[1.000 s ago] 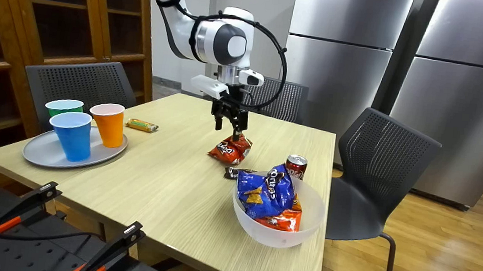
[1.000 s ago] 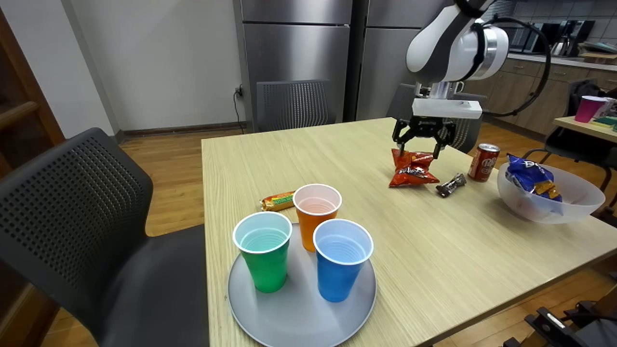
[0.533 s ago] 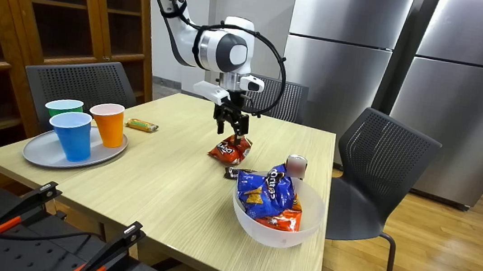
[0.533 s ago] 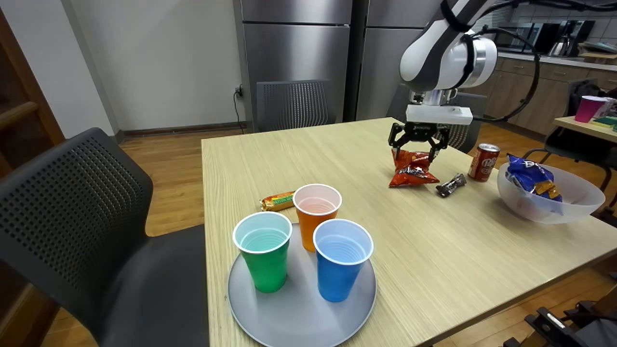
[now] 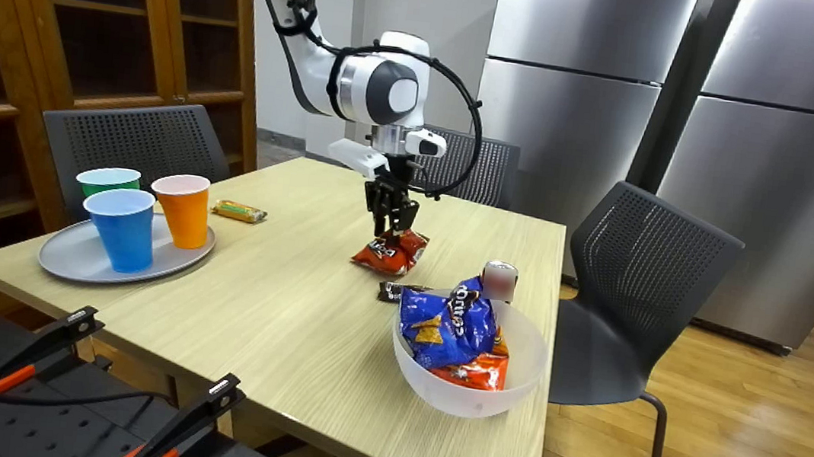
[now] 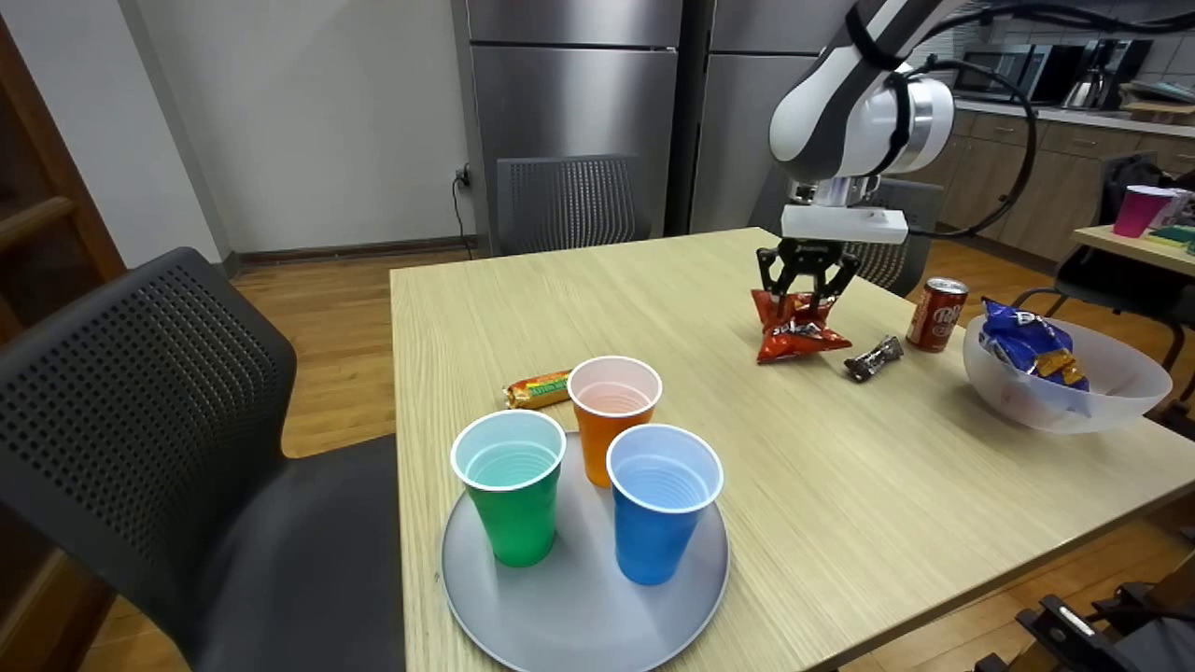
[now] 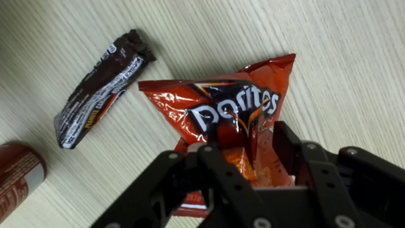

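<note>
My gripper [image 7: 246,129] points down over the table with its fingers partway together. Between them lies a red Doritos bag [image 7: 234,104], buckled with a deep crease, and both fingers press against its sides. In both exterior views the bag [image 5: 387,257] rests on the table under the gripper [image 6: 797,303]. A dark-wrapped candy bar [image 7: 101,91] lies beside the bag. Beyond it, a dark red soda can [image 6: 936,315] stands upright. The bag's lower part is hidden behind the fingers in the wrist view.
A translucent bowl [image 5: 464,400] holds a blue Doritos bag [image 5: 446,325] and an orange-red bag [image 5: 479,371]. A grey plate [image 6: 579,621] carries green [image 6: 513,504], orange [image 6: 607,425] and blue cups [image 6: 653,532]. Behind it lies a yellow-orange snack packet [image 6: 539,390]. Chairs [image 5: 623,284] surround the table.
The gripper has come down onto the red bag, and its fingers have moved from wide apart to much closer together. The bag has shifted slightly and creased between them.
</note>
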### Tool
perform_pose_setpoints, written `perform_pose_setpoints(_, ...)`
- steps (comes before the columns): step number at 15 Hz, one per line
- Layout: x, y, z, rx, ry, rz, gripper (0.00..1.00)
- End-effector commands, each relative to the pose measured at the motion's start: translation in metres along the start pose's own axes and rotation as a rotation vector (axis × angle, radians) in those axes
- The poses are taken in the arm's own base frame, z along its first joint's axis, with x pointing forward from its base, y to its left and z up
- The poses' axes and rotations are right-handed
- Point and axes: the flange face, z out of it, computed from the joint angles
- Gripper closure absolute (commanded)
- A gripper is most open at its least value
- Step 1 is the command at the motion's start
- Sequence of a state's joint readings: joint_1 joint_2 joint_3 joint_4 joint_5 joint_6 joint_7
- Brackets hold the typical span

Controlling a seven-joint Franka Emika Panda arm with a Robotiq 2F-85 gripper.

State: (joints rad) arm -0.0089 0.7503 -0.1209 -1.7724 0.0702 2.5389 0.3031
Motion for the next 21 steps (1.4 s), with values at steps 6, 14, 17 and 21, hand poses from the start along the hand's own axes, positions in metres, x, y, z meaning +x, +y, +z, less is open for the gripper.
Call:
perform_pose_setpoints(6,0.004,0.000,-0.005,-0.004,-0.015,0.023,1.00)
perform_pose_setpoints(14,-0.007,-0.005,-0.041,0.042,0.031,-0.021,1.00)
perform_pose_setpoints(17,-0.011,-0.005,-0.066,0.065,0.060,-0.033,1.00)
perform_pose_setpoints(21,-0.020,0.005,-0.097,0.086,0.103,-0.034,1.00)
